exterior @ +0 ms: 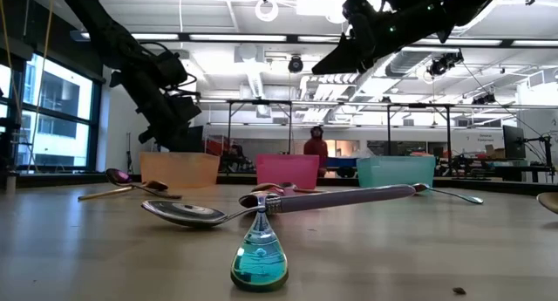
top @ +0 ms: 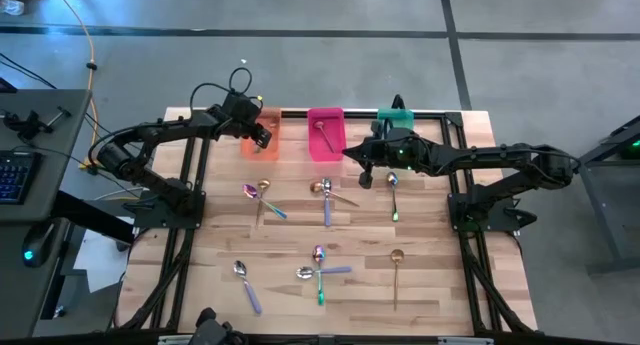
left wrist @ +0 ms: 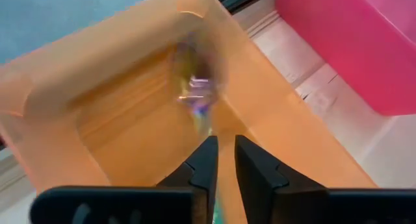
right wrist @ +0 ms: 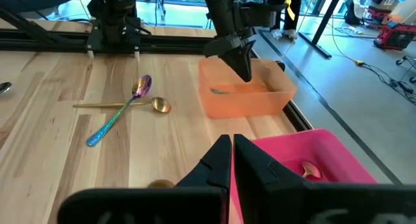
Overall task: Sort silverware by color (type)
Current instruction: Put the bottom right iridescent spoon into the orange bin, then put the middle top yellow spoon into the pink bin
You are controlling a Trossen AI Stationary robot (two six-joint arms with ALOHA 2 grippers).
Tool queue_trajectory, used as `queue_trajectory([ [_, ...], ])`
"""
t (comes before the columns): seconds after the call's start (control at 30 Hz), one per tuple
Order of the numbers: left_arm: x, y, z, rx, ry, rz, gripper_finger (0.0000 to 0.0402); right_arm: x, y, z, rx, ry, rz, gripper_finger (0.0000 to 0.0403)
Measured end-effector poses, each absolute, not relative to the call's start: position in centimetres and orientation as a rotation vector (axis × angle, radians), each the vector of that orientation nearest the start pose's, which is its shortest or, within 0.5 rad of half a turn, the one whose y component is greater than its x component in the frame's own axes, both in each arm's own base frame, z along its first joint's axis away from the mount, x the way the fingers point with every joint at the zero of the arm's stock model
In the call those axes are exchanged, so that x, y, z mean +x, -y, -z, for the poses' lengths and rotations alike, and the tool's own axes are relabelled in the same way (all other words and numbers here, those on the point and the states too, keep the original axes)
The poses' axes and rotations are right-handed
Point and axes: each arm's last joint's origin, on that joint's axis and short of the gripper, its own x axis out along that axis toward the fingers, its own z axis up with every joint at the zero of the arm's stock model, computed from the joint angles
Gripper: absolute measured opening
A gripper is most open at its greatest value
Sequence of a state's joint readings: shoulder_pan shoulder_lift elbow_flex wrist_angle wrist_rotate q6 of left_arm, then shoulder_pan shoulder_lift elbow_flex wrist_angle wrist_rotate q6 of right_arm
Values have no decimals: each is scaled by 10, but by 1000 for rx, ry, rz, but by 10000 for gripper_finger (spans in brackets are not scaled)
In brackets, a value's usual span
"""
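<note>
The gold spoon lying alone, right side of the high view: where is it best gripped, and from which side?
Mid-handle of the gold spoon, from straight above, jaws across the handle. It lies flat on the table, thin and straight, with nothing touching it; its bowl is wider.

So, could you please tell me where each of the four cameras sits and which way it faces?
High view: overhead, straight down on the table; both arms show.
Low view: table height, level across spoons toward three bins; arms overhead.
Left wrist view: above the orange bin, left gripper foreground.
Right wrist view: right gripper over the pink bin.
Both wrist views share the orange bin.
</note>
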State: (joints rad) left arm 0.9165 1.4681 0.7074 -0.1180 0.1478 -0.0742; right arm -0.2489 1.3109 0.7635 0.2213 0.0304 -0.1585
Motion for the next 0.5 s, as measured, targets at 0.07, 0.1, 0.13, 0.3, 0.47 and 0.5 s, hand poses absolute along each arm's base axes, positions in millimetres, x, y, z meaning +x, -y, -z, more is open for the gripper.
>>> queue_trajectory([
  [0.07,170,-214,-167,-522,-748,-748,58,275,71,-251,-120,-346,250,0],
  [0.1,170,-215,-167,-519,-747,-748,62,275,71,-251,-120,-347,250,0],
  [0.13,170,-215,-167,-512,-749,-745,64,275,71,-251,-120,-346,250,0],
  [0.3,170,-212,-173,-452,-744,-725,51,275,71,-250,-118,-362,249,0],
  [0.47,177,-200,-191,-346,-667,-677,10,273,70,-247,-114,-399,246,0],
  [0.5,179,-195,-194,-314,-633,-661,5,273,70,-246,-113,-406,245,0],
])
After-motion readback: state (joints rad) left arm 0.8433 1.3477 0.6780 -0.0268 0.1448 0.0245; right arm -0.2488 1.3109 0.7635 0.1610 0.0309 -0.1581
